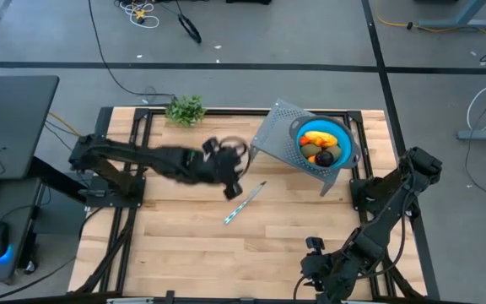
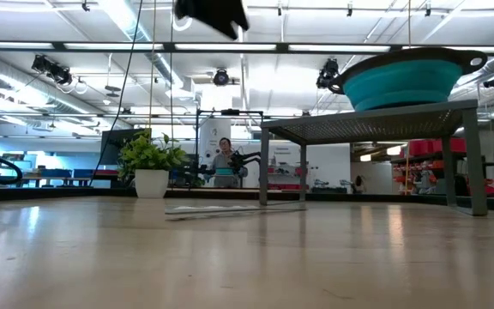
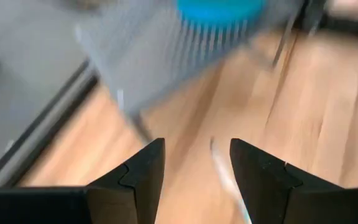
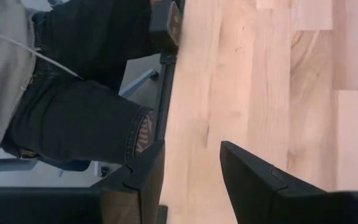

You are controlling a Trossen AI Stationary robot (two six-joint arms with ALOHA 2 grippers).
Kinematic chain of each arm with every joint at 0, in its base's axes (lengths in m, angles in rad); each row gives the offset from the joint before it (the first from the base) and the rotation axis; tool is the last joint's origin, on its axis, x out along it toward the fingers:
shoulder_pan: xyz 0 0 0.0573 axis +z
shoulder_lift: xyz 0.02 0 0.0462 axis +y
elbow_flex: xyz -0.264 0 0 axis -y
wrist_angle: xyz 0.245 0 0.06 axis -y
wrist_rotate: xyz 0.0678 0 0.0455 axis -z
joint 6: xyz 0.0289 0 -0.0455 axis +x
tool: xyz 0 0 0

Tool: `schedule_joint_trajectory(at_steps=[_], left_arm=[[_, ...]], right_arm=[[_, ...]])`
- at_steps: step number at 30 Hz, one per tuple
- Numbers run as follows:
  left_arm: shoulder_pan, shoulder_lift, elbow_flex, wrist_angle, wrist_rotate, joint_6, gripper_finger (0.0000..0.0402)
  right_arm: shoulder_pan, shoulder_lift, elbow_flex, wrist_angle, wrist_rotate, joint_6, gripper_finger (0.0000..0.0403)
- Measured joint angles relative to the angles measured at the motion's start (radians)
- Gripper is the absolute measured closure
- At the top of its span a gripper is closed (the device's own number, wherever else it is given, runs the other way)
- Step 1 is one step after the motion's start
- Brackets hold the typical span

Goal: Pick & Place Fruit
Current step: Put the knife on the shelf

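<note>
**Fruit in bowl, both grippers empty**

Fruit [image 1: 321,145] piled in blue bowl [image 1: 349,143] atop grey rack [image 1: 277,135]. Left gripper [image 1: 231,187] just beside rack, above knife [image 1: 244,203], fingers [image 3: 138,171] parted, empty. Right gripper [image 4: 188,180] well away from rack at worktop [image 1: 184,245] edge, fingers parted, empty.

No text, label, brand or number can be read anywhere on the table. The far room's signs are too small to make out.

fruit [image 1: 321,145] in bowl [image 1: 349,140] on rack [image 1: 277,128], knife [image 1: 244,203] beside.
</note>
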Motion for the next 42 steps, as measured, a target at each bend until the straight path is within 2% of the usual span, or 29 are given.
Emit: schedule_joint_trajectory(at_steps=[3, 5, 10, 16, 21, 27, 32, 35, 42], left_arm=[[-0.068, 0.015, -0.067, -0.043, -0.068, -0.128, 0.0216], [-0.095, 0.015, -0.144, -0.036, -0.060, -0.192, 0.0219], [-0.111, 0.016, -0.371, 0.127, 0.028, -0.302, 0.0228], [-0.072, 0.016, -0.588, 0.497, 0.174, -0.318, 0.0222], [-0.069, 0.053, -0.676, 0.648, 0.122, -0.326, 0.0210], [-0.135, 0.163, -0.643, 0.767, 0.091, -0.329, 0.0198], [-0.181, 0.216, -0.533, 0.652, 0.044, -0.324, 0.0198], [-0.184, 0.238, -0.481, 0.500, 0.025, -0.358, 0.0197], [-0.184, 0.329, -0.460, 0.514, 0.047, -0.389, 0.0197]], right_arm=[[0.001, 0.000, 0.000, 0.003, 0.001, -0.005, 0.0238], [0.000, 0.000, 0.000, 0.008, 0.009, 0.000, 0.0238], [-0.001, 0.000, 0.000, 0.012, 0.033, 0.003, 0.0238], [-0.009, 0.000, 0.000, 0.009, 0.035, -0.013, 0.0238], [-0.011, 0.000, 0.000, 0.005, 0.044, -0.037, 0.0238], [-0.013, 0.001, -0.001, -0.003, 0.051, -0.050, 0.0238], [-0.023, 0.001, -0.001, -0.024, 0.052, -0.015, 0.0238], [-0.024, 0.001, -0.001, -0.021, 0.051, -0.007, 0.0238], [-0.023, 0.001, -0.001, -0.020, 0.051, -0.022, 0.0238]])
